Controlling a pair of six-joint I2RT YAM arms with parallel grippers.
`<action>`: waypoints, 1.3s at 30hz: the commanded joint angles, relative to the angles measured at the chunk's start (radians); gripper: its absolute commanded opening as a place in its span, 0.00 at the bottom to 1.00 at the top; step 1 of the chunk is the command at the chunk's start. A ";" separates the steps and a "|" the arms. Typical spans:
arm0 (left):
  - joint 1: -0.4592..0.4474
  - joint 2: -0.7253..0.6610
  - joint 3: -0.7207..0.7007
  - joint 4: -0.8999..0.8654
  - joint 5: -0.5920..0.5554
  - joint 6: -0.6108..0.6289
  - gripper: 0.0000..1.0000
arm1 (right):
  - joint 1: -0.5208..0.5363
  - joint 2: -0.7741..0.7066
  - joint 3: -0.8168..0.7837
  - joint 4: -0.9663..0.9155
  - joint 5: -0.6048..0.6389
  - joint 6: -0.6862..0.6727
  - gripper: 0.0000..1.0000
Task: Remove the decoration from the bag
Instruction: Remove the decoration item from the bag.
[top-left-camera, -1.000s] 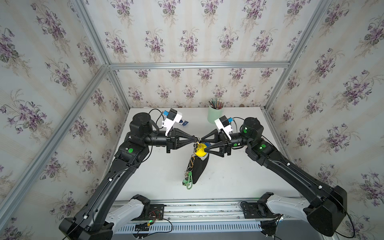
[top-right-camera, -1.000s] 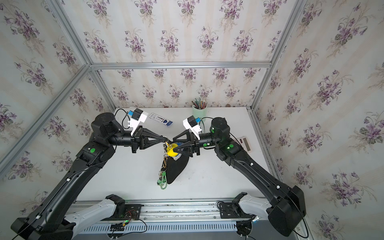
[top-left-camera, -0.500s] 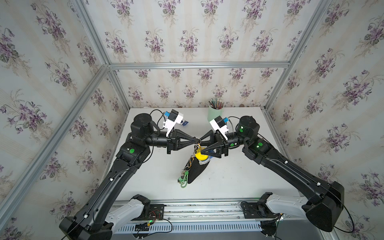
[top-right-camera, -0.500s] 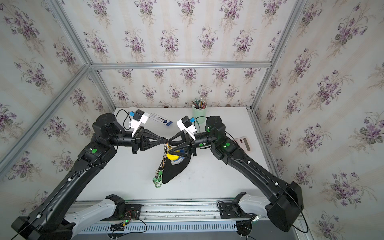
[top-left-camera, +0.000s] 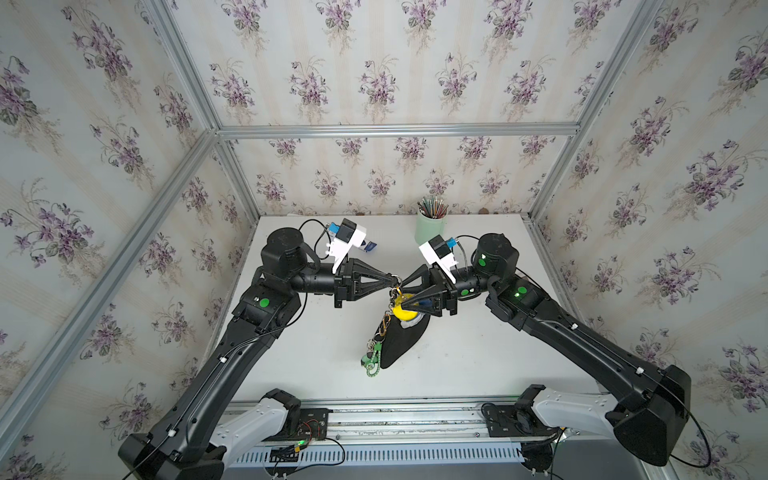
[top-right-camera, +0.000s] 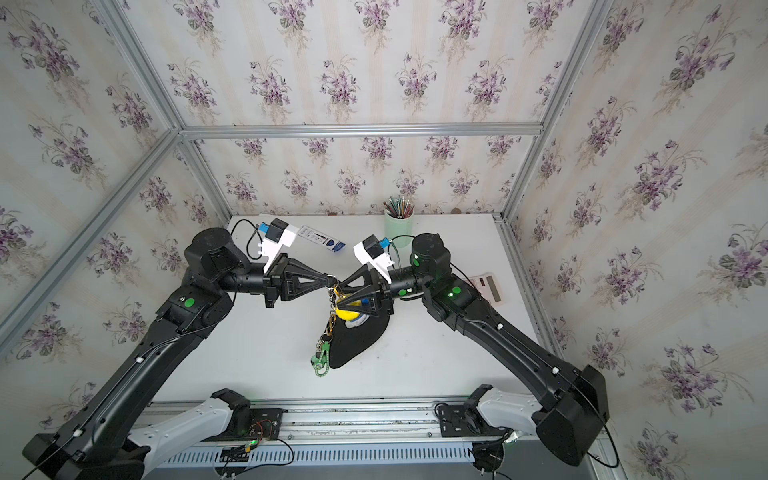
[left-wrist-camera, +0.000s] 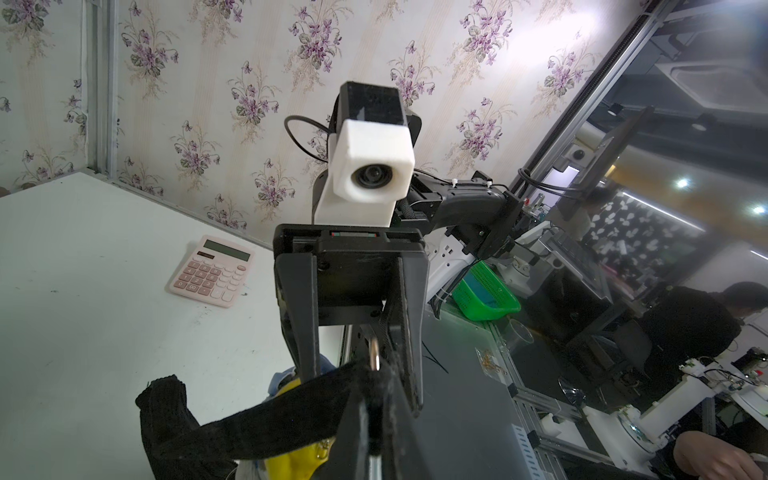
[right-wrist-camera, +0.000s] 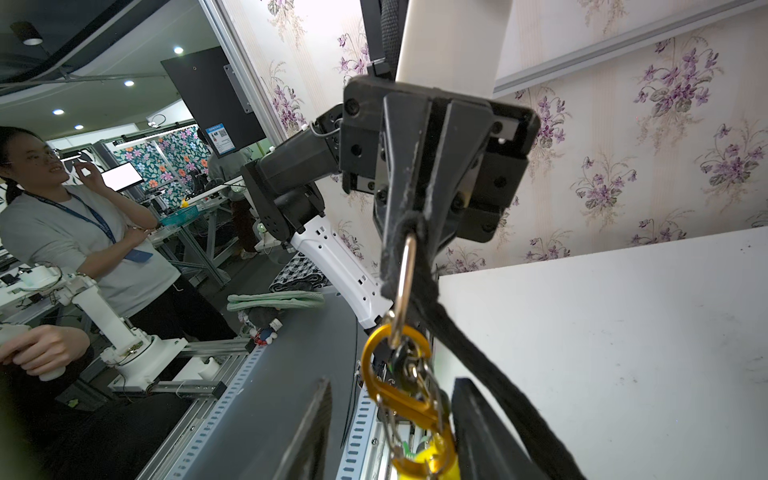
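Nearest you, the decoration (top-left-camera: 375, 358) dangles low over the front half of the table (top-left-camera: 307, 345). Its green looped strap and little green figure are at the bottom, and a chain of rings climbs up from them. It hangs just beside the bag (top-left-camera: 405, 338), on the left arm's side. In both top views the bag is tipped up on end with its narrow tip toward you. You can't tell from here whether that tip touches the table. Just past it, the yellow charm (top-left-camera: 402, 312) sits at the bag's upper end.

Now the hands, meeting tip to tip above that charm. Your left hand (right-wrist-camera: 409, 232) is pinched tight on the black strap (right-wrist-camera: 478, 353), right where the silver ring (right-wrist-camera: 405, 282) threads through. The gold carabiner (right-wrist-camera: 397, 386) hangs from that ring. Your right hand (right-wrist-camera: 392, 419) is about half open, one finger on each side of the carabiner. There's daylight on both sides, so it's holding nothing.

Farther back on the right, a pink calculator (left-wrist-camera: 212, 270) lies flat on the table. Behind the left arm lies a blue-and-white packet (top-right-camera: 322, 240). At the far wall, a pale green cup of pencils (top-left-camera: 431, 230) stands upright.
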 joint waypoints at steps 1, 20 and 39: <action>-0.001 -0.002 -0.004 0.066 0.007 -0.005 0.00 | 0.002 -0.013 -0.006 0.015 0.003 -0.007 0.51; -0.012 0.004 -0.017 0.098 -0.003 -0.027 0.00 | 0.002 -0.020 -0.007 0.026 0.080 0.003 0.45; -0.014 0.006 -0.019 0.103 -0.016 -0.035 0.00 | 0.001 -0.028 -0.026 0.056 0.041 0.013 0.30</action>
